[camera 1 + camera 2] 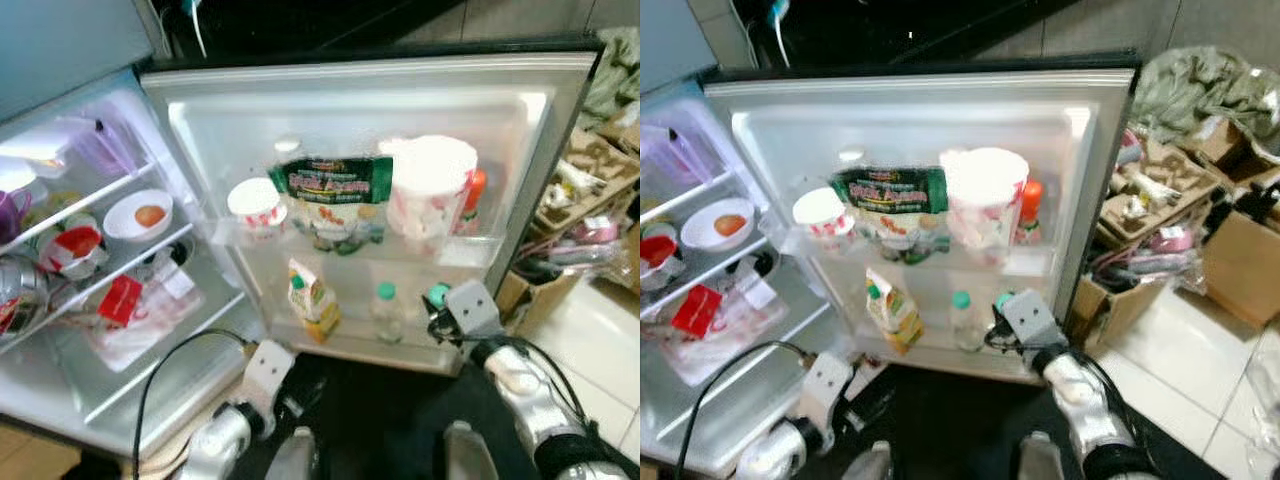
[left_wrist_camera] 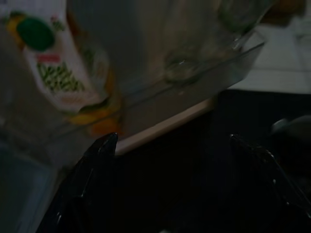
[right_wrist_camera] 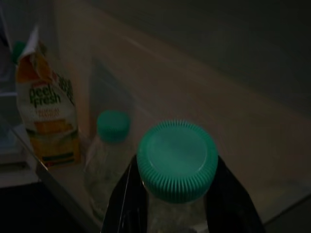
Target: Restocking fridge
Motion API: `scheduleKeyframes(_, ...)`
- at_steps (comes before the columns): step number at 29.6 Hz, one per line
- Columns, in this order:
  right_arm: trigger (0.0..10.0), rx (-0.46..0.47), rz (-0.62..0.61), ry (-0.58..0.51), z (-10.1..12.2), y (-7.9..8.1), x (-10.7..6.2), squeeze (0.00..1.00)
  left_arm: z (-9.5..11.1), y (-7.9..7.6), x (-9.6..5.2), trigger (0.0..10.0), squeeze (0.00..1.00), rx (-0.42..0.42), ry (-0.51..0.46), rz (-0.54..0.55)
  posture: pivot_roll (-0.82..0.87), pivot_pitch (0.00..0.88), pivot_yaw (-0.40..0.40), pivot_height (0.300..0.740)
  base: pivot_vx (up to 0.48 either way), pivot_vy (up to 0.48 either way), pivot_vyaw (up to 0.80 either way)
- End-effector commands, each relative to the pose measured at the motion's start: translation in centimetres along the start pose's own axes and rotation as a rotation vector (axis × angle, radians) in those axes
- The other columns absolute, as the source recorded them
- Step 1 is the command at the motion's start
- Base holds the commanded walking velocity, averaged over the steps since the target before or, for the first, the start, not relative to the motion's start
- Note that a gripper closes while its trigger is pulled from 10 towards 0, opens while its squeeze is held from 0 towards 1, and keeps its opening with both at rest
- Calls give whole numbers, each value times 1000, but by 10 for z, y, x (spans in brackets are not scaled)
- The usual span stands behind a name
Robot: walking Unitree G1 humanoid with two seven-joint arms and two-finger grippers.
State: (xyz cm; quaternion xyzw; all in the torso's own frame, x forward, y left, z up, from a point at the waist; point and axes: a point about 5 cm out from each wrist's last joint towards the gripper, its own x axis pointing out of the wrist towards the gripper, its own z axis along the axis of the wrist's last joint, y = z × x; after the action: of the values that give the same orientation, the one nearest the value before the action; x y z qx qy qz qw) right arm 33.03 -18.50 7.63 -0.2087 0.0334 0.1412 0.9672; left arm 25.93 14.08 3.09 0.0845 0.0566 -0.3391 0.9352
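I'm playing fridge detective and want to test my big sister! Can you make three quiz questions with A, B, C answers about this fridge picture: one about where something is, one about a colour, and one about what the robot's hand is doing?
1. Where does the juice carton stand?
A. On the door's bottom shelf
B. On the floor
C. On the fridge's top shelf

2. What colour is the cap of the bottle in the right gripper?
A. Red
B. Green
C. Black

3. What is the right gripper doing?
A. Hanging open away from the fridge
B. Gripping the bottle's neck
C. Holding the white bowl

Answers:
1 A: the carton sits in the lowest door shelf beside a clear bottle.
2 B: the ridged cap is plainly green.
3 B: its black fingers close either side of the bottle, under the cap.
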Motion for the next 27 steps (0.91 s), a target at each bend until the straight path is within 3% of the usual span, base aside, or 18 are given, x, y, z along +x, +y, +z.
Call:
scheduleKeyframes(1,10000,25,-18,9,-5,3,-2,0,-5,2,-7,10000,0,-5,31,-10,24,283,137,624,0,0,0)
scheduleKeyframes(11,10000,60,-118,-13,-4,1,0,0,12,-11,-7,10000,0,-7,-33,-112,50,303,144,624,0,0,0)
scheduleKeyframes(16,10000,124,-140,-53,5,-6,6,0,20,-17,-5,10000,0,-10,-49,-146,40,289,142,624,0,0,0)
scheduleKeyframes(27,10000,291,-204,135,-28,0,-3,0,25,-21,-3,10000,0,-17,-46,-164,45,282,144,624,0,0,0)
